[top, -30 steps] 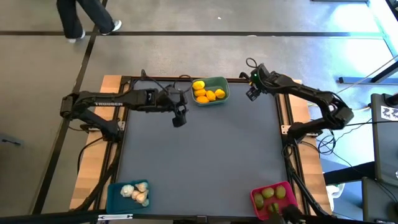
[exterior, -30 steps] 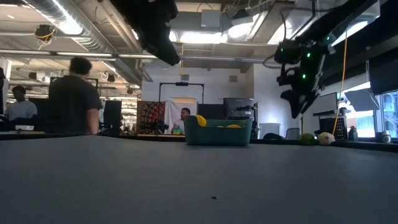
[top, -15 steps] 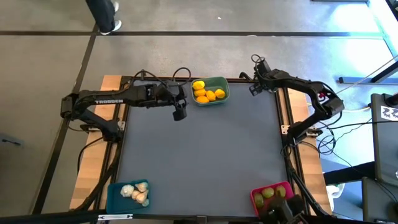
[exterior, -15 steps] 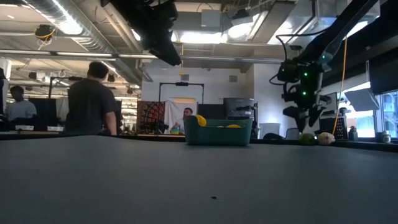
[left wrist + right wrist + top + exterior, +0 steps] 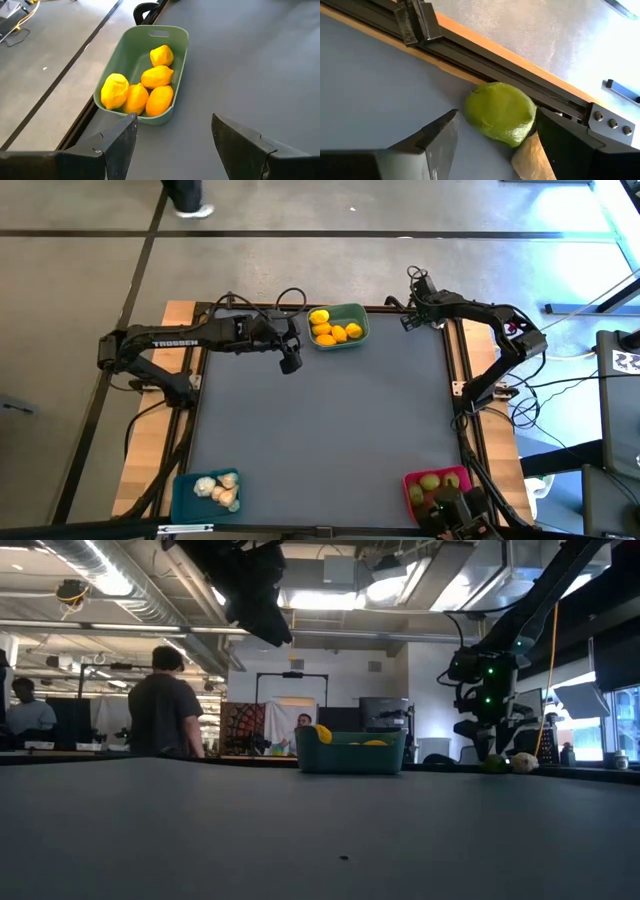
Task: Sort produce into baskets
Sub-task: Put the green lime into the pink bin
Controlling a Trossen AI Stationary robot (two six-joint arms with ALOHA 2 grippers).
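A green lime lies on the table at its far right corner, against the frame rail, with a white garlic bulb beside it. Both also show in the low view, the lime and the garlic. My right gripper is open and low over the lime, one finger on either side of it; I see no touch. It also shows in the high view. My left gripper is open and empty above the table, near the teal-green basket of lemons.
The teal-green basket stands at the far edge. A blue basket with garlic is at the near left corner. A pink-red basket with limes is at the near right corner. The table frame's rail runs just behind the lime. A person walks beyond the table.
My right gripper has gone down and toward the table's far right corner, to just over the lime. My left gripper has shifted slightly toward the far edge. A person has walked across the room behind the table.
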